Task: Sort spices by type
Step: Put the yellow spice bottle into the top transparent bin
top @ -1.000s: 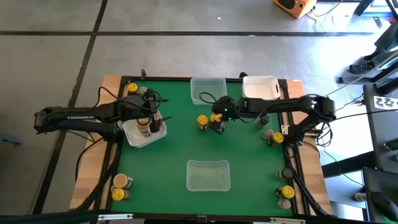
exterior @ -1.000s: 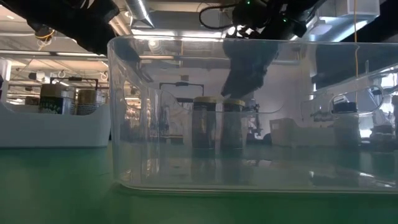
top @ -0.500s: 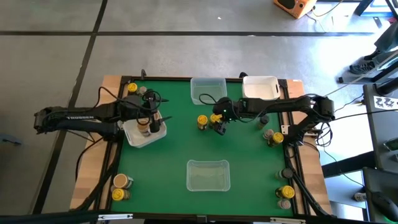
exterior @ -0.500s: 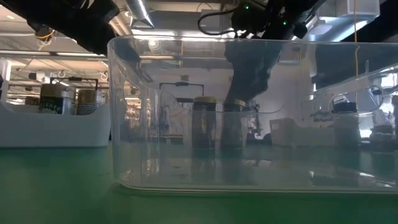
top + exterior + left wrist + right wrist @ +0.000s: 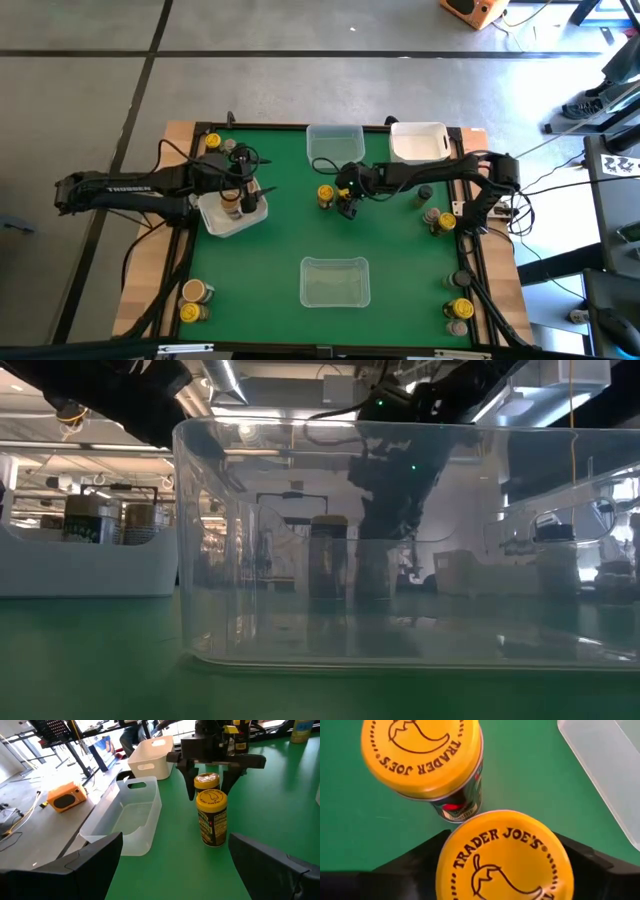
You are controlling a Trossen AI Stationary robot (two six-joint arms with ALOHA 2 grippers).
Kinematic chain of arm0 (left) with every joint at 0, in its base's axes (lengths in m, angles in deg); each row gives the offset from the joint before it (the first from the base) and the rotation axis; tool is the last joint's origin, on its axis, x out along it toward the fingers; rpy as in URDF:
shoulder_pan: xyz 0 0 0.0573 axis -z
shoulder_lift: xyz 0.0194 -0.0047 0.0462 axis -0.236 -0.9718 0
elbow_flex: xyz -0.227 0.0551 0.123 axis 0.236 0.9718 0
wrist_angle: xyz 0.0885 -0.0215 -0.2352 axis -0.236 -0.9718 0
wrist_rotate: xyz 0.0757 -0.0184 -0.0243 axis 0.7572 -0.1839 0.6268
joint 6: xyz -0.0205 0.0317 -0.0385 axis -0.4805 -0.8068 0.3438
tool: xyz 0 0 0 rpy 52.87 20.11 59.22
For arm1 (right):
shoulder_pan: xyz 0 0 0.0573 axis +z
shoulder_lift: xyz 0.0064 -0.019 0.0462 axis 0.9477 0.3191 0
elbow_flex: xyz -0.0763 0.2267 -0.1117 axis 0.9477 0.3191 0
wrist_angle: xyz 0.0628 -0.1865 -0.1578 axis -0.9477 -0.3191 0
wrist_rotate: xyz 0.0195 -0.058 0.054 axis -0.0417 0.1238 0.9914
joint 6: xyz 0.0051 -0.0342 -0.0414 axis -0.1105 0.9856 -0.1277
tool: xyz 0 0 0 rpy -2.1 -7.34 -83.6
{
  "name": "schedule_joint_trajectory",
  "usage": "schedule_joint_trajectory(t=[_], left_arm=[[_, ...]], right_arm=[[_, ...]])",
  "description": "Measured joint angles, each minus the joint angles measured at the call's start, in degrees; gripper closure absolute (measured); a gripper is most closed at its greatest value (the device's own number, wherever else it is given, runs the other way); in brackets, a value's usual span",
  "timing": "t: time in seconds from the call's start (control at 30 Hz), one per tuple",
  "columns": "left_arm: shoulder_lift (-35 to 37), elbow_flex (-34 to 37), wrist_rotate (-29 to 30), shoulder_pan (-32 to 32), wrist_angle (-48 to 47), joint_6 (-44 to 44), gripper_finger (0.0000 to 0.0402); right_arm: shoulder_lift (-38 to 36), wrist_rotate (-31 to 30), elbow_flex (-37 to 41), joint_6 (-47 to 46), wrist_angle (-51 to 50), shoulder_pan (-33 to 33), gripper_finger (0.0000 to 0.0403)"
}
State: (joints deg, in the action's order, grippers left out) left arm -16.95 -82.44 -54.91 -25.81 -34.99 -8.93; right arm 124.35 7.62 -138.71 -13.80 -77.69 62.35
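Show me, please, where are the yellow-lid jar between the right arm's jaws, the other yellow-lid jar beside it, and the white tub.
jar in the jaws [image 5: 505, 857], right wrist view, on its yellow lid
neighbouring jar [image 5: 422, 755], right wrist view, on its yellow lid
white tub [image 5: 418, 141], high view, on its inner floor

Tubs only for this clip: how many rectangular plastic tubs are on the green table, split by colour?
Clear rectangular plastic tubs: 2
White rectangular plastic tubs: 2
Total: 4
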Motion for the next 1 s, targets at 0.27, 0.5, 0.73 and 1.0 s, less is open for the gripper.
schedule_joint_trajectory(t=[0.27,0.5,0.73,1.0], left_arm=[[0.0,0.0,0.0,0.0,0.0,-0.35,0.0039],[0.0,0.0,0.0,0.0,-0.33,-0.08,0.0039],[0.0,0.0,0.0,0.01,-0.49,0.13,0.0039],[0.0,0.0,0.0,0.0,-0.45,0.21,0.0039]], right_arm=[[-0.04,-0.43,-0.15,0.46,-0.54,0.0,0.0191],[-1.97,-0.89,0.07,1.08,-2.63,0.02,0.0191],[-5.76,-1.44,0.04,1.1,-5.06,0.02,0.0191],[-9.65,-5.07,0.04,1.84,-7.08,0.02,0.0191]])
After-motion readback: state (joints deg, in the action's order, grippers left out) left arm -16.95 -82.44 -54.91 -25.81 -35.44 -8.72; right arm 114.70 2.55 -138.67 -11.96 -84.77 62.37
